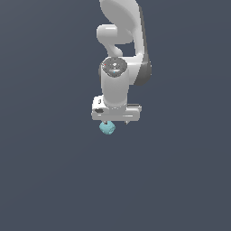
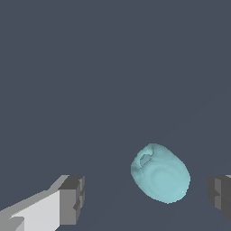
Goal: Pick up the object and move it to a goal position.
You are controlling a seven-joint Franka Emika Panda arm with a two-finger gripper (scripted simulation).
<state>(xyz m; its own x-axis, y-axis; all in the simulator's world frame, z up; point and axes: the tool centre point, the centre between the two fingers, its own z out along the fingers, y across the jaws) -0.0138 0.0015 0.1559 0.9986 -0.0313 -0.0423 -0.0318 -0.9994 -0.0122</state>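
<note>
The object (image 1: pixel 107 129) is a small light cyan rounded lump, sitting just under the white hand in the exterior view. In the wrist view the object (image 2: pixel 160 173) lies between the two grey fingertips (image 2: pixel 72 198), nearer the right one, with dark floor showing on both sides of it. My gripper (image 1: pixel 116 122) points straight down and is open above it, touching nothing; the gripper (image 2: pixel 146 196) holds a wide gap. No goal marker shows in either view.
A plain dark grey-blue floor (image 1: pixel 49 180) fills both views. The white arm (image 1: pixel 124 36) rises behind the hand toward the top of the exterior view. No other objects or edges appear.
</note>
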